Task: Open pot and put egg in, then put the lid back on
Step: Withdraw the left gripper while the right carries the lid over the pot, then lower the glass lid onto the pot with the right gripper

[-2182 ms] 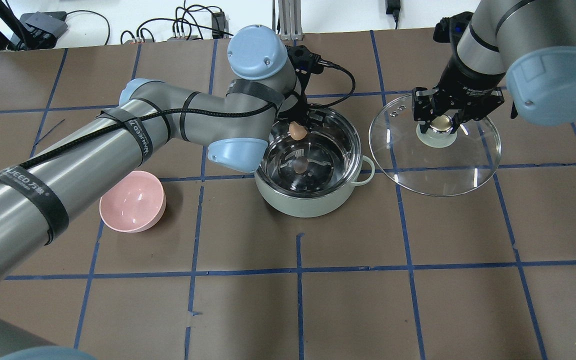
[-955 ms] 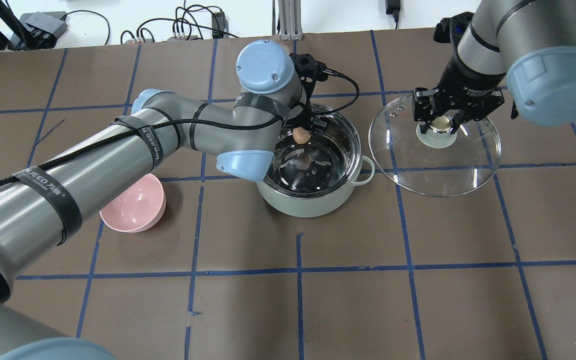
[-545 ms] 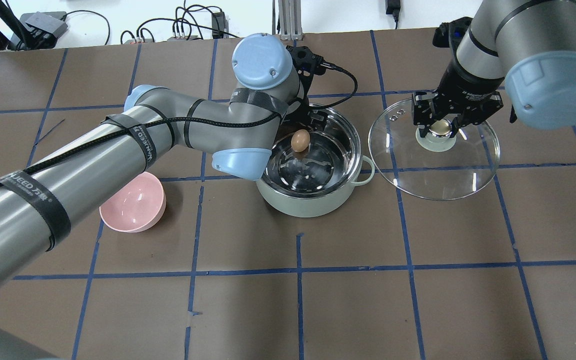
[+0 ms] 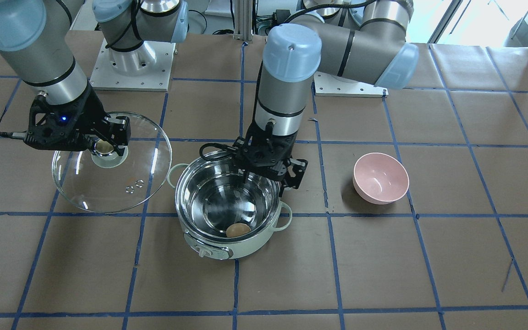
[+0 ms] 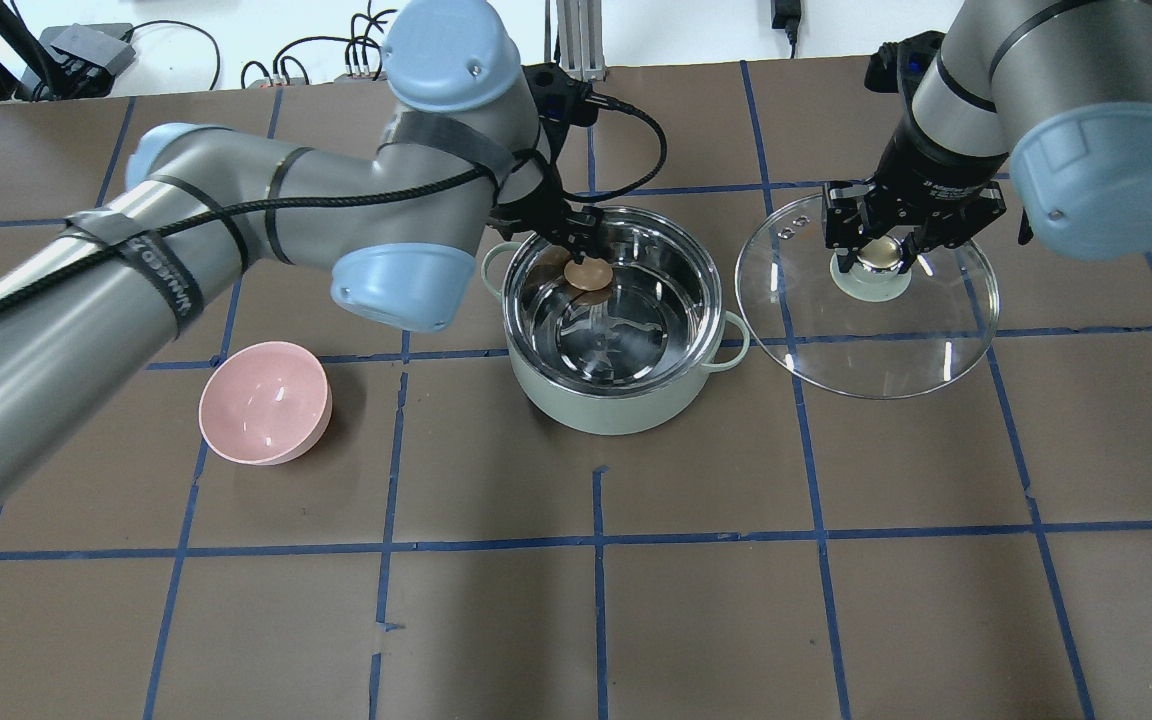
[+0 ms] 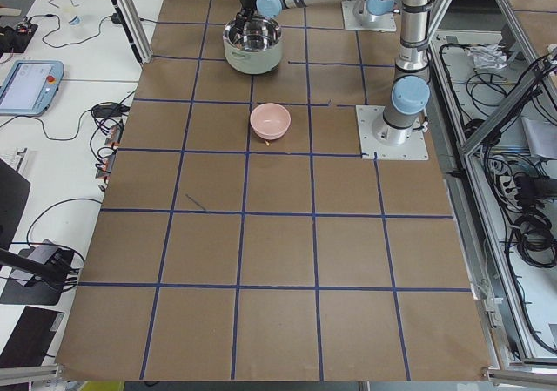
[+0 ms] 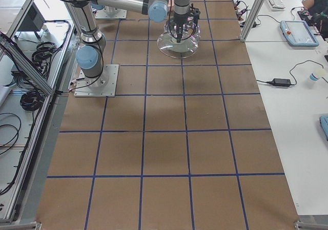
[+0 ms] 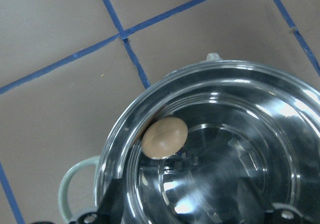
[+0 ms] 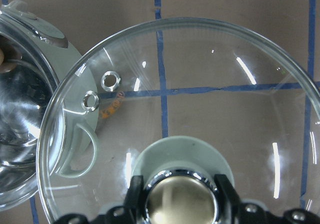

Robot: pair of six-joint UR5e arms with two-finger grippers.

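The mint-green pot (image 5: pixel 616 410) stands open at mid-table, also in the front view (image 4: pixel 245 245). The light-brown egg (image 5: pixel 587 272) lies inside it against the steel wall, free of any gripper; it also shows in the front view (image 4: pixel 238 230) and the left wrist view (image 8: pixel 165 137). My left gripper (image 5: pixel 576 240) is open and empty just above the pot's far-left rim (image 8: pixel 115 134). My right gripper (image 5: pixel 881 250) is shut on the beige knob of the glass lid (image 5: pixel 876 340). It holds the lid raised to the right of the pot, its edge over the pot's side handle (image 9: pixel 80 149).
A pink bowl (image 5: pixel 266 403) sits on the table left of the pot, also in the front view (image 4: pixel 381 178). The brown mat carries a blue tape grid. Cables and boxes lie beyond the far table edge.
My left gripper let go of the egg, which dropped into the pot and rests against its wall. The left arm has pulled back and to the left. The right gripper and lid barely moved.
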